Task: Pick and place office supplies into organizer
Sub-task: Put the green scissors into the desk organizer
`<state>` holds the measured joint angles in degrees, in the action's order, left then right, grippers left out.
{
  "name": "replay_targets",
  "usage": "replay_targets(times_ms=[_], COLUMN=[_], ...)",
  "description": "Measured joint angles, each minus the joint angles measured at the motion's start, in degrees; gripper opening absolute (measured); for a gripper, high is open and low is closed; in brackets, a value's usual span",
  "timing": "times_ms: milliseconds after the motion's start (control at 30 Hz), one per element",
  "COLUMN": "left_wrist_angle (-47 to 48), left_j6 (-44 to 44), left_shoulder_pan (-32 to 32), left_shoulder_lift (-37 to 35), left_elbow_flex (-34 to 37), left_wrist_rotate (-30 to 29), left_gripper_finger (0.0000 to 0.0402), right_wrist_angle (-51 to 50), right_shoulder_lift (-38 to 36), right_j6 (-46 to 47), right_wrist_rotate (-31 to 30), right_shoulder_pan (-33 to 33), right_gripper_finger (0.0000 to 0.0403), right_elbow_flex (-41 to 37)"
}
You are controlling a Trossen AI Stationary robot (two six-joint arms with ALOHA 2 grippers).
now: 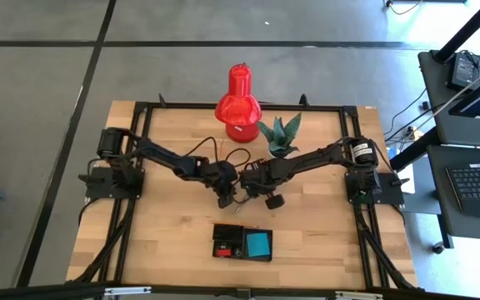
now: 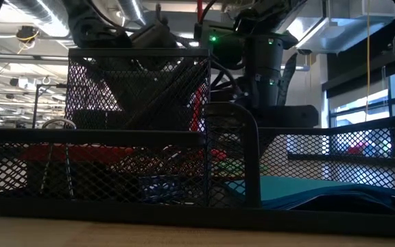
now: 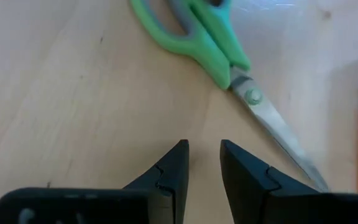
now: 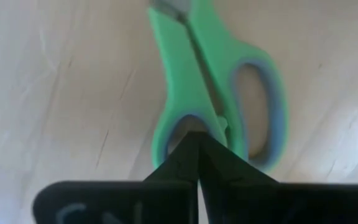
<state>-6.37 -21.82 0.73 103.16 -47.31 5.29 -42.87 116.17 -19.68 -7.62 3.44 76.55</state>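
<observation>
My right hand [image 4: 197,140], fingers together, sits over the scissors [image 4: 216,81] handle; left hand [image 3: 204,155], slightly apart, waits beside. I'd open right before grasping.

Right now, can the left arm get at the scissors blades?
Probably yes. The left gripper hovers over bare wood beside the green-handled scissors, jaws slightly apart, nothing between them. One caveat: the right gripper, shut, sits at the handle loops, so the arms are crowded.
</observation>
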Motion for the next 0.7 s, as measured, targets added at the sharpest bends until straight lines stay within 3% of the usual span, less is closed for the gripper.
replay_targets(times_ms=[367,700], left_wrist_angle=[0.22,-1.31], left_j6=[1.63,3.07], left_shoulder_pan=[-0.07,-1.76], left_shoulder_lift=[-0.25,-0.25], left_elbow_flex=[-2.43,-3.01], left_wrist_rotate=[4.86,7.03], left_gripper_finger=[0.0086,0.0086], right_wrist_angle=[-1.44,-1.94], right_shoulder_lift=[0.10,0.14], right_j6=[19.19,21.02], right_wrist_rotate=[1.75,2.68], right_shoulder_pan=[1.00,1.95], right_gripper_finger=[0.0009,0.0009], right_elbow_flex=[0.15,0.13])
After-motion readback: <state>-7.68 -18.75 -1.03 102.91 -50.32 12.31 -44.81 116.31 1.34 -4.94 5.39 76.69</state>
